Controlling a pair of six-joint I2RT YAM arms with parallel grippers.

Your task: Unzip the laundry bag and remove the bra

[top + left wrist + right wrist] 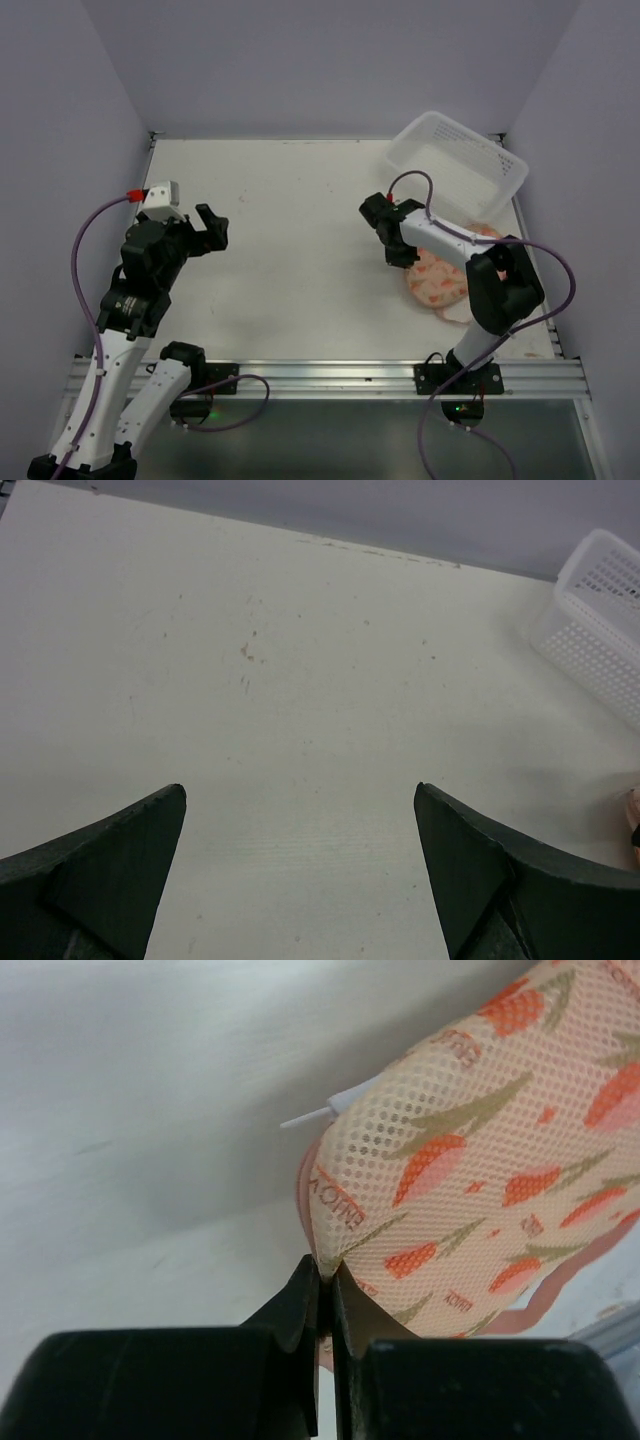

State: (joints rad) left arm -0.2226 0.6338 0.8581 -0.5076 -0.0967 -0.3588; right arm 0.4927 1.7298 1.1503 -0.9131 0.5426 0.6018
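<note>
Stage: opening step, barely begun; nothing of the task is finished as far as I can see
Laundry bag (440, 283): lies on the table (290, 220) at right of centre in the top view, partly under the right arm, just below the white basket (455, 118)
Bag condition: the right wrist view shows unbroken patterned mesh and a pink rim, no gap along the edge; I judge it zipped
Bra: not visible in any view; presumably inside the bag, I cannot confirm
Right gripper (322, 1275): fingers pressed together at the bag's lower-left edge, and the mesh puckers at the tips, so I read it as a pinch on the rim; I cannot tell whether the zipper pull is what it has
Left gripper (300, 790): fingers wide apart, over bare table at left of the top view, well apart from the bag, holding nothing
Left to do: run the zipper round the rim, open the bag, lift the bra out
</note>
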